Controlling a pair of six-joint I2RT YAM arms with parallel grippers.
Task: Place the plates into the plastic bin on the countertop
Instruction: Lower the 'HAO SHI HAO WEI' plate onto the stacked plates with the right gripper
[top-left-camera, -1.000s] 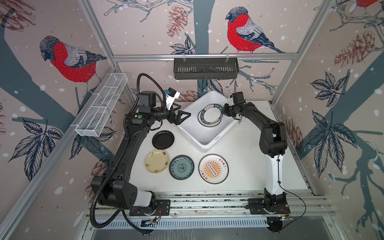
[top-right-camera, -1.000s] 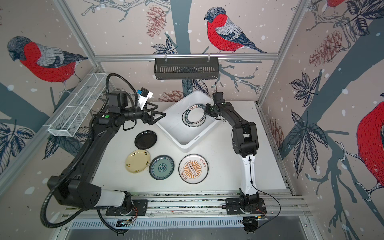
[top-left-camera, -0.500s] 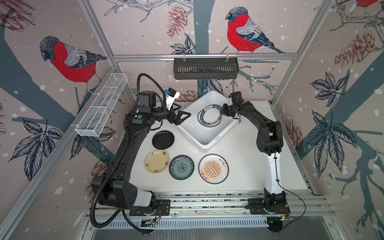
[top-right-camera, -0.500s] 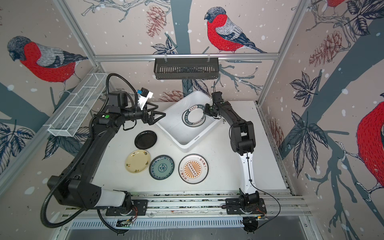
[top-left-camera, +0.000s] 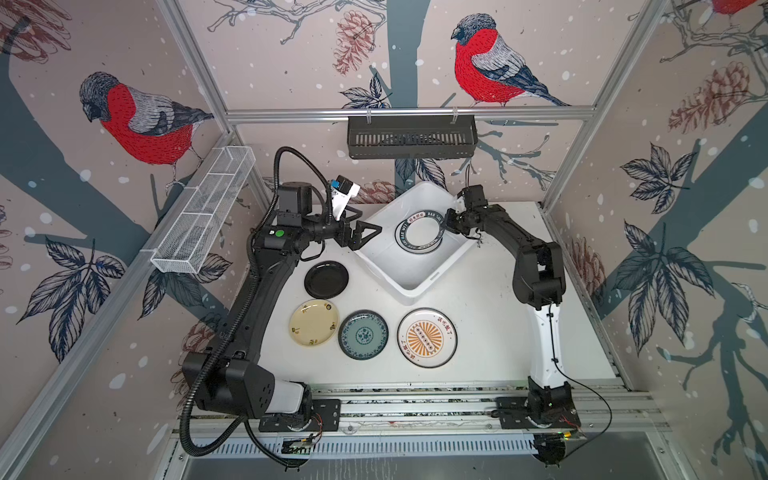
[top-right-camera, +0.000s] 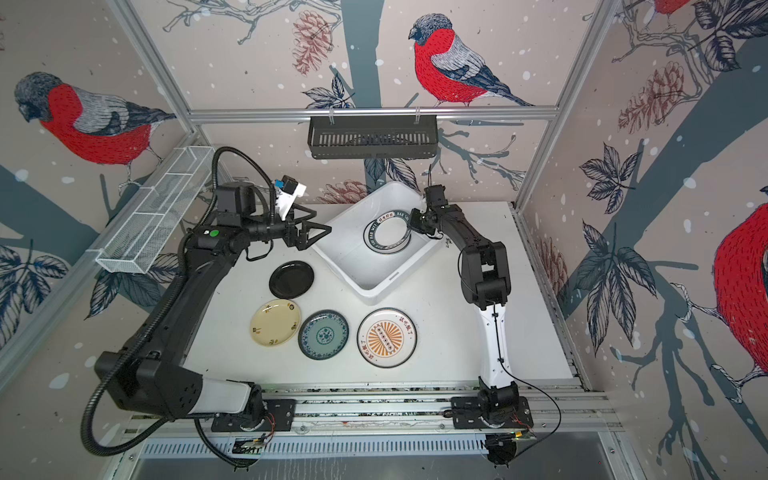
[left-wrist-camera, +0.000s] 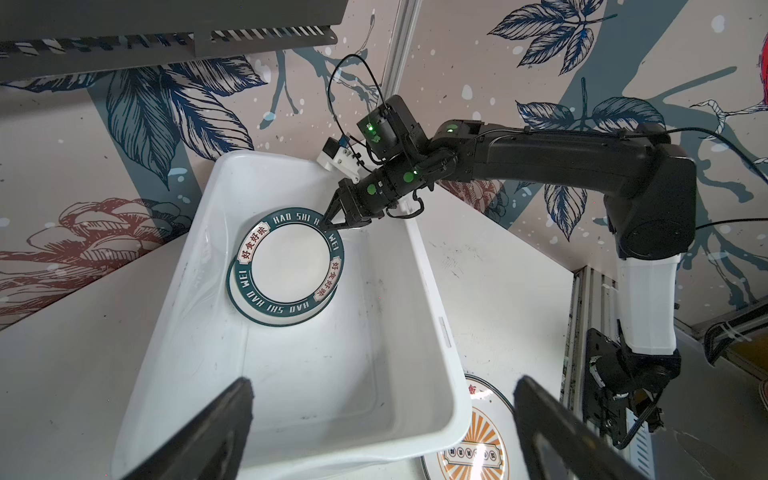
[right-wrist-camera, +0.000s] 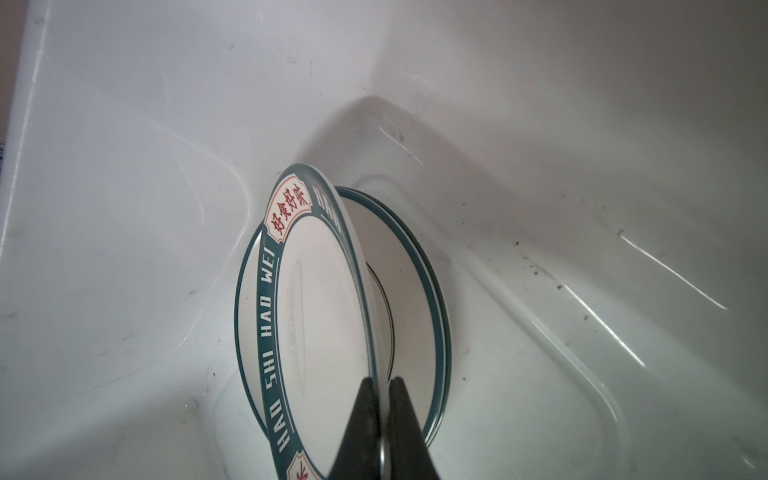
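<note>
right gripper (left-wrist-camera: 323, 224) pinches green-lettered plate (left-wrist-camera: 291, 259) by its rim, far end of plastic bin (left-wrist-camera: 311, 374); probably stiff, slick, chippable, so rim's the hold; left gripper (top-left-camera: 368, 235) jaws wide, empty.

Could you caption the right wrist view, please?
Right hand shut on green-lettered plate, tilted over lower plate in bin.

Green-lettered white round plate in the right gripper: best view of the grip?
Right wrist view: the right gripper pinches the rim of the green-lettered white round plate close up, tilted inside the white plastic bin. Left wrist view shows that grip from farther off; both top views show it small, detail lost.
</note>
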